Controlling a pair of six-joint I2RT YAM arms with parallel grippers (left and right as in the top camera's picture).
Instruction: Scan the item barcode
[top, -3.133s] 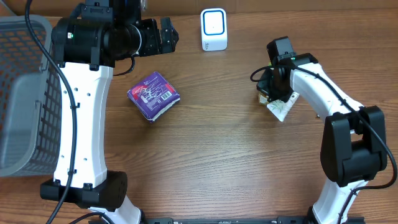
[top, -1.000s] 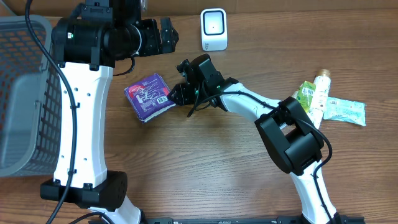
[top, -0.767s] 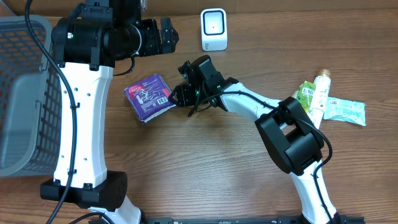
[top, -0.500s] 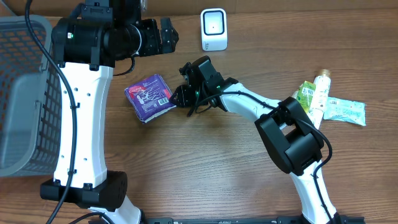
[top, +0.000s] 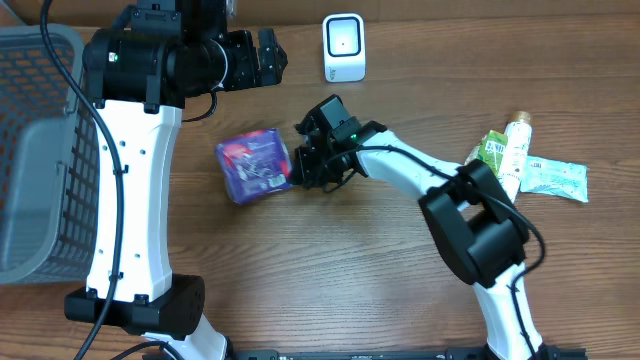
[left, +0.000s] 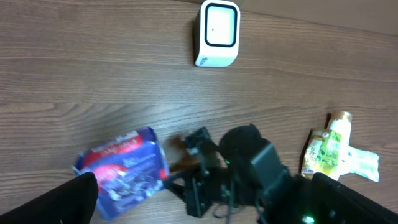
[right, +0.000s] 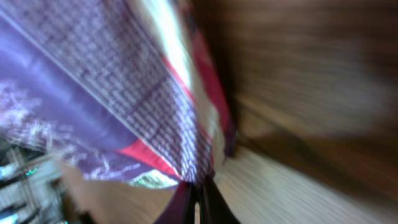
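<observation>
The item is a purple packet (top: 254, 166) with a red and white print; it also shows in the left wrist view (left: 122, 174) and fills the right wrist view (right: 118, 87). It looks blurred and tilted up off the wood. My right gripper (top: 300, 166) is shut on the packet's right edge, with its fingers (right: 184, 205) pinched together on the seam. The white barcode scanner (top: 344, 47) stands at the table's far edge, apart from the packet. My left gripper (top: 262, 56) hangs open high over the table, with nothing between its fingers (left: 68, 198).
A grey mesh basket (top: 38, 150) stands at the left edge. At the right lie a green pouch (top: 490, 150), a small bottle (top: 514, 148) and a pale green packet (top: 553, 178). My left arm's white column (top: 130, 190) rises beside the basket.
My right gripper has closed on the packet's edge. The packet has shifted a little to the right and tilted up. The left arm has not moved.
</observation>
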